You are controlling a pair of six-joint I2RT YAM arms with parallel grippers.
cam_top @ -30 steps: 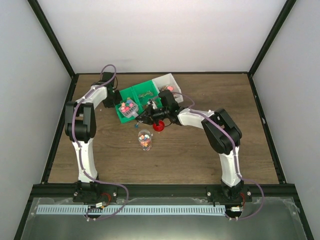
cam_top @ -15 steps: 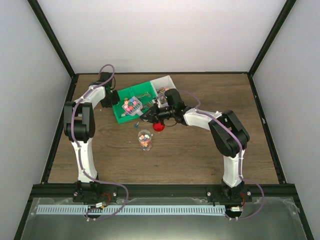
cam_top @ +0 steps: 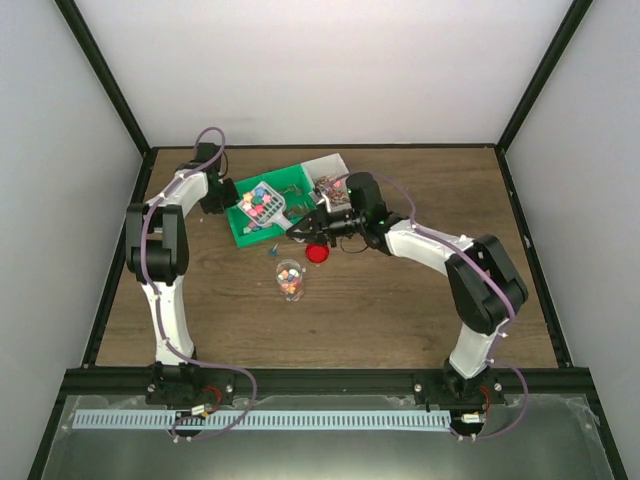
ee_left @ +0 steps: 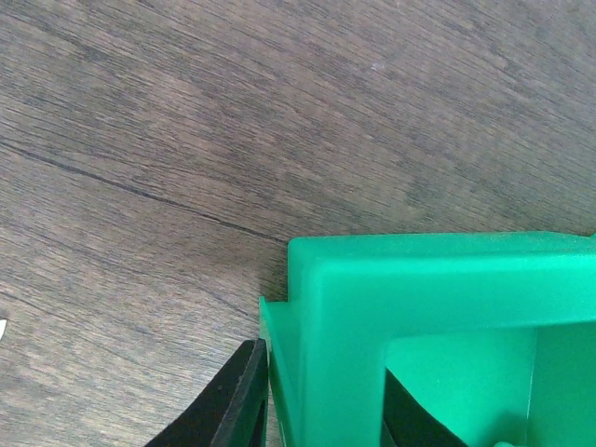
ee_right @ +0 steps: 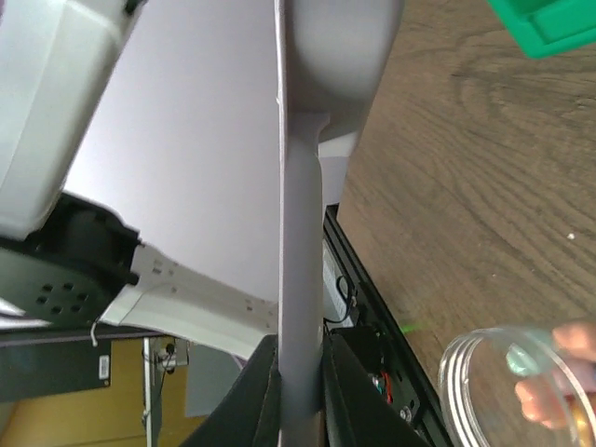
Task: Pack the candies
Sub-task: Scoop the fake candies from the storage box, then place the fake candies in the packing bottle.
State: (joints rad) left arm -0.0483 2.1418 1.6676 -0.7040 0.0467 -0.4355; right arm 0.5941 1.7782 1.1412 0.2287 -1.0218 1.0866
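Small mixed-colour candies [cam_top: 262, 205] fill a grey scoop over the green bin [cam_top: 243, 232]. My right gripper [cam_top: 303, 226] is shut on the scoop's handle [ee_right: 300, 233], which stands between its two black fingers [ee_right: 261, 382]. More candies lie in a clear jar [cam_top: 290, 278] standing on the table in front of the bin; its rim [ee_right: 521, 382] shows at the lower right of the right wrist view. My left gripper [cam_top: 226, 203] is at the bin's left side. One finger [ee_left: 233, 400] is outside the bin's wall [ee_left: 419, 289] and the other inside, both against it.
A round red lid [cam_top: 318, 253] lies on the wooden table just right of the jar. A white bin [cam_top: 325, 165] holding more sweets stands at the green one's right end, partly covered by my right arm. Black frame rails edge the table.
The green bin has shifted and turned a little to the left. The loaded scoop has moved slightly back over the bin, and my right arm's wrist has swung right.
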